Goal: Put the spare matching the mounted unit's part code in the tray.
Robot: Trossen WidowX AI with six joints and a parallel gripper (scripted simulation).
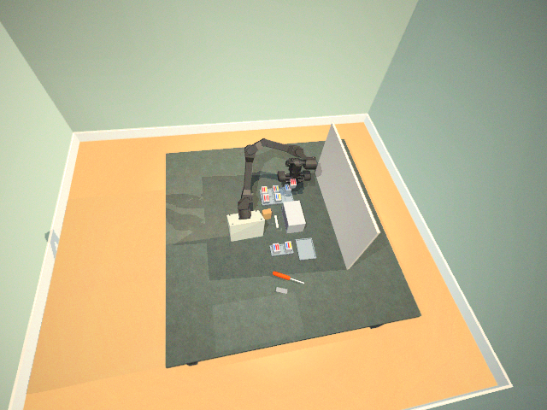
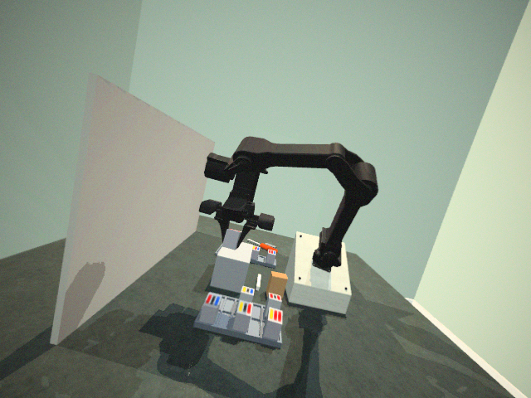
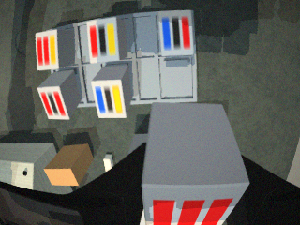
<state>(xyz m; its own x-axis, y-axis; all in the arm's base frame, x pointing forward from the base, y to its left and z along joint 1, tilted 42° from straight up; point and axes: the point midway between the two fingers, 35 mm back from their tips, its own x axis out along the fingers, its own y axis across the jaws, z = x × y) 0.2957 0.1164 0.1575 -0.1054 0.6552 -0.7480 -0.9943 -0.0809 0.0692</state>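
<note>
My gripper point(image 1: 293, 179) point(image 2: 231, 243) point(image 3: 183, 150) is shut on a grey spare with three red stripes point(image 1: 293, 182) point(image 2: 232, 238) point(image 3: 194, 142), held in the air clear of the spare rack point(image 1: 285, 197) point(image 2: 227, 304) point(image 3: 177, 85). The rack holds several grey spares with other stripes, among them a blue-black-red one point(image 2: 211, 299) point(image 3: 176, 34) and a red-black-red one point(image 2: 274, 296) point(image 3: 54, 104). The flat pale tray point(image 1: 305, 248) is bare in the top view. I cannot tell which thing is the mounted unit; no code on its back shows.
A pale box point(image 1: 293, 215) point(image 2: 231, 272) stands between rack and tray. A tall panel point(image 1: 346, 194) point(image 2: 137, 192) stands alongside. A small rack point(image 1: 281, 254) with two striped units is beside the tray. An orange block point(image 1: 267, 214) point(image 2: 277, 281) point(image 3: 70, 164) and a screwdriver point(image 1: 281, 276) also lie about.
</note>
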